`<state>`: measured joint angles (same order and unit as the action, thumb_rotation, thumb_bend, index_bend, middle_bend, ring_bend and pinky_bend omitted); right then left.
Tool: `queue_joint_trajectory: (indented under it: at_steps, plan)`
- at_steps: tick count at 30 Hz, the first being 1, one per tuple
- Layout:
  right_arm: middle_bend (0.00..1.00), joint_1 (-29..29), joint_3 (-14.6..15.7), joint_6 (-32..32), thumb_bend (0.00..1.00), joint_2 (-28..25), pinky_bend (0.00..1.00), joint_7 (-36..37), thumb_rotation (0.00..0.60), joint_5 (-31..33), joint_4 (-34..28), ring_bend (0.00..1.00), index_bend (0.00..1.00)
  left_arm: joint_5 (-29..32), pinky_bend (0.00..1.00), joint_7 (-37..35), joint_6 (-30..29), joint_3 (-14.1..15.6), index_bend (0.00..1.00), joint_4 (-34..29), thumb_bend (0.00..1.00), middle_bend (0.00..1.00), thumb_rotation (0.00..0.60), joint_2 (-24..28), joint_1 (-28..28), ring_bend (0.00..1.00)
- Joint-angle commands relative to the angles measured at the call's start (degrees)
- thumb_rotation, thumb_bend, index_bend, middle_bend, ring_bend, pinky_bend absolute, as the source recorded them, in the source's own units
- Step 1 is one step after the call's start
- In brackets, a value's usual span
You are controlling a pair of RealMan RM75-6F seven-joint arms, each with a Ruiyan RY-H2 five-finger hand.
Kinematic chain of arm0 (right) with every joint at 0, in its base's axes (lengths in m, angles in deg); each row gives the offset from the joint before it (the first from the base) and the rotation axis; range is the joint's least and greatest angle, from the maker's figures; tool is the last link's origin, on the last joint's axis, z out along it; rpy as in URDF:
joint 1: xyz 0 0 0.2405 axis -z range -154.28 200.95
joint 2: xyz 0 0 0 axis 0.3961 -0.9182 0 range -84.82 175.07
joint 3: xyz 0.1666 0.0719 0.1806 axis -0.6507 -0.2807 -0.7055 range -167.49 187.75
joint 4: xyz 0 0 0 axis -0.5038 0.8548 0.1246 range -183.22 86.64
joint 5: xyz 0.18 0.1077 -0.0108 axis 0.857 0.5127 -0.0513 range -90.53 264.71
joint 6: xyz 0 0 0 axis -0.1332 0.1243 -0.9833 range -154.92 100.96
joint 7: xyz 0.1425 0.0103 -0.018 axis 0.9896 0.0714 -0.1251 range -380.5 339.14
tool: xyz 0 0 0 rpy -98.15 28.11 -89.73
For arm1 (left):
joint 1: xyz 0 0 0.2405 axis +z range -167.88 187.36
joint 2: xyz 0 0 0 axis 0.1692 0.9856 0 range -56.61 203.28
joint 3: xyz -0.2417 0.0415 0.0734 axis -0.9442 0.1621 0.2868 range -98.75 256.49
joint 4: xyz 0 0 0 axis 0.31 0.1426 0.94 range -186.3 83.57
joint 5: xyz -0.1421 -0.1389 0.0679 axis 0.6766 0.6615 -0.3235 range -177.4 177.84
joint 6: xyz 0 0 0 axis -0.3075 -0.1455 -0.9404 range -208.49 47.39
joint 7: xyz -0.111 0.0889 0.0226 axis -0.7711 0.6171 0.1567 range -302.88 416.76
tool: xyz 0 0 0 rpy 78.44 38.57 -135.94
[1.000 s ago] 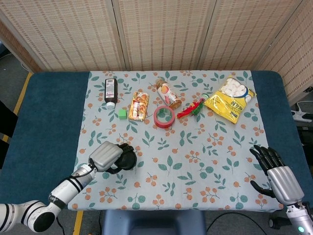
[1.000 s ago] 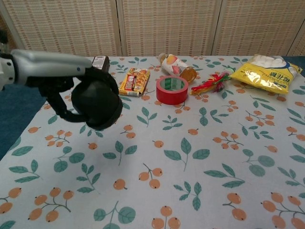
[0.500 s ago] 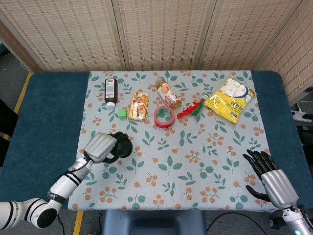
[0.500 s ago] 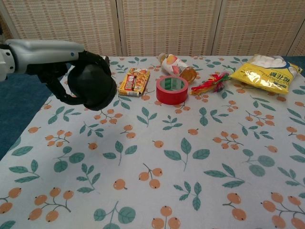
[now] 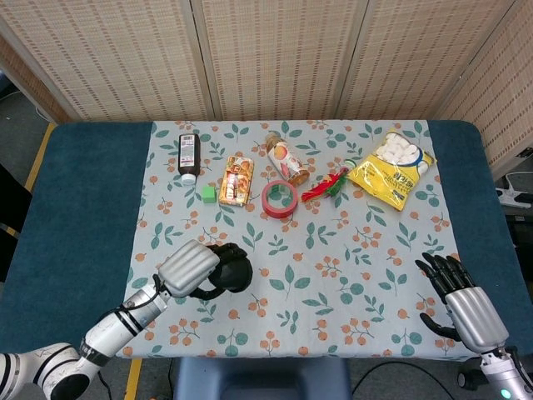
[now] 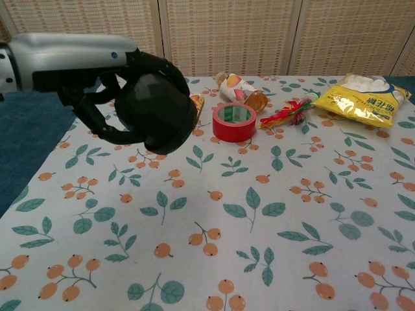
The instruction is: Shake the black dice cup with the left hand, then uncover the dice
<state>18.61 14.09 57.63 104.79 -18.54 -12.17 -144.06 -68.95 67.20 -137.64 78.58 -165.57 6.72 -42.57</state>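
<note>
Shaking stage, judged under way: the black dice cup [image 6: 157, 111] is gripped by the left robot hand [image 5: 190, 268] and held clear above the worktop [image 5: 83, 208]. Uncovering is judged not yet done; no dice are seen, and the cup's contents are hidden. The right robot hand [image 5: 462, 302] is empty, with fingers spread.

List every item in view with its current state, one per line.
black dice cup: lifted off the table, held by the left hand
right hand: empty, fingers apart
red tape roll: flat on the cloth
dark bottle: lying down
orange-capped bottle: lying down
marshmallow bag: lying flat
</note>
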Motion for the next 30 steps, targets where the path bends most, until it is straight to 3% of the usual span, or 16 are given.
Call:
queue_joint_trajectory:
  at_steps: [1, 3, 5, 9, 15, 20, 25, 27, 30]
  plan:
    - [0.0, -0.06, 0.12, -0.04, 0.17, 0.01, 0.0, -0.12, 0.6, -0.22, -0.03, 0.0, 0.0, 26.16, 0.88, 22.06, 3.76, 3.26, 0.71, 22.04, 0.68, 0.79, 0.6, -8.37, -4.67, 0.67]
    - [0.0, 0.0, -0.09, 0.12, 0.17, 0.11, 0.0, -0.33, 0.6, 0.08, 0.09, 0.0, 0.0, 28.74, 0.88, 20.57, 3.78, 1.6, 0.71, 15.99, 0.68, 0.79, 0.6, -7.69, -4.21, 0.67]
    - [0.0, -0.07, -0.25, -0.19, 0.17, 0.29, 0.0, -0.59, 0.6, 0.58, 0.05, 0.0, 0.0, 26.41, 0.88, 18.84, 5.5, 1.19, 0.71, 10.9, 0.68, 0.79, 0.6, -5.09, -4.06, 0.67]
    - [0.0, -0.28, -0.08, -0.67, 0.17, 0.37, 0.0, -0.93, 0.6, 0.39, -0.32, 0.0, 0.0, 21.99, 0.87, 27.8, 1.8, 3.73, 0.71, 7.23, 0.68, 0.79, 0.6, -5.12, -4.85, 0.67]
    - [0.0, 0.32, 0.22, 0.9, 0.17, -0.22, 0.0, -0.12, 0.6, -0.49, -0.29, 0.0, 0.0, 30.22, 0.84, 39.8, -1.09, 5.99, 0.69, 9.7, 0.68, 0.76, 0.6, -11.96, -6.87, 0.65]
    - [0.0, 0.36, 0.29, 1.16, 0.17, -0.56, 0.0, 0.81, 0.6, -0.6, -0.03, 0.0, 0.0, 35.25, 0.81, 43.99, -2.98, 5.87, 0.6, 12.41, 0.64, 0.71, 0.6, -15.32, -7.42, 0.62]
    - [0.0, 0.27, 0.18, 1.03, 0.17, -0.62, 0.0, 0.99, 0.6, -0.38, 0.06, 0.0, 0.0, 42.51, 0.84, 46.11, -0.16, 5.8, 0.19, 11.75, 0.56, 0.52, 0.6, -14.52, -9.21, 0.56]
    - [0.0, 0.24, 0.17, 0.93, 0.17, -0.58, 0.0, 0.88, 0.6, -0.36, 0.0, 0.0, 0.0, 44.36, 0.81, 45.57, 1.33, 5.5, 0.05, 11.75, 0.54, 0.43, 0.6, -14.12, -9.71, 0.49]
    - [0.0, 0.22, 0.21, 0.79, 0.17, -0.54, 0.0, 0.68, 0.6, -0.33, -0.06, 0.0, 0.0, 44.67, 0.69, 44.23, 2.74, 5.35, 0.0, 12.04, 0.51, 0.28, 0.6, -13.54, -9.88, 0.32]
